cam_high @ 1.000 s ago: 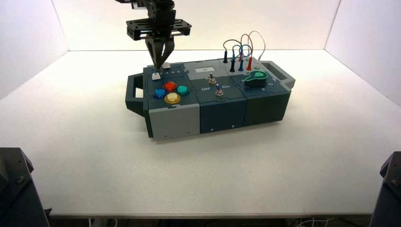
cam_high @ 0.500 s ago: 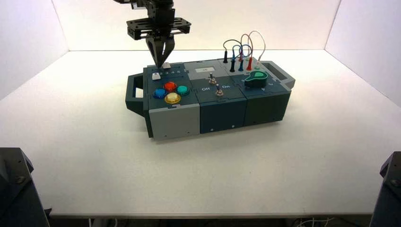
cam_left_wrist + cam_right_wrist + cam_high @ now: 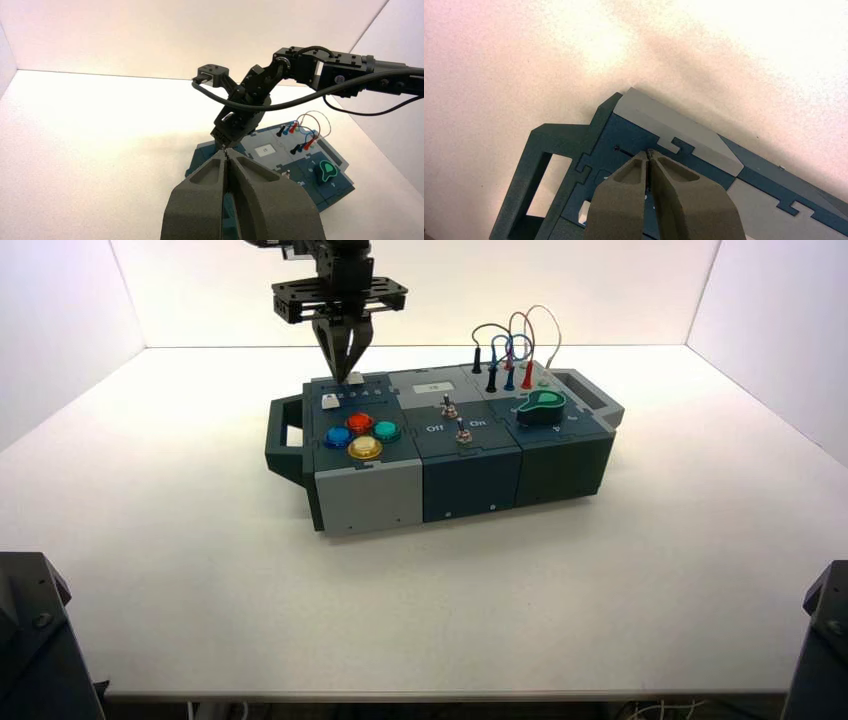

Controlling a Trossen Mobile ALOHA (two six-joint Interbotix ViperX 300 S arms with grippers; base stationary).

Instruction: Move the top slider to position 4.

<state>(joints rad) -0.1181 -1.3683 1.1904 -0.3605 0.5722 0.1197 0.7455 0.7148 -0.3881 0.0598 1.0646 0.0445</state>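
While narrow right tool point(image 3: 341, 381) points at box's point(image 3: 470, 485) far left, pale walls point(image 3: 775, 360) flank white tabletop point(image 3: 430, 620); left tool point(image 3: 225, 150) narrow, near left

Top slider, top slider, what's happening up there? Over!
Right tool shut, at the top slider. Left tool shut, waiting near left. Right tool blocks its wrist view of slider; position unreadable. Over.

Red button point(image 3: 360, 423); yellow button point(image 3: 365, 447); white slider knobs point(image 3: 331, 401).

black segmented arm point(image 3: 340, 75), thick black cable point(image 3: 300, 100)
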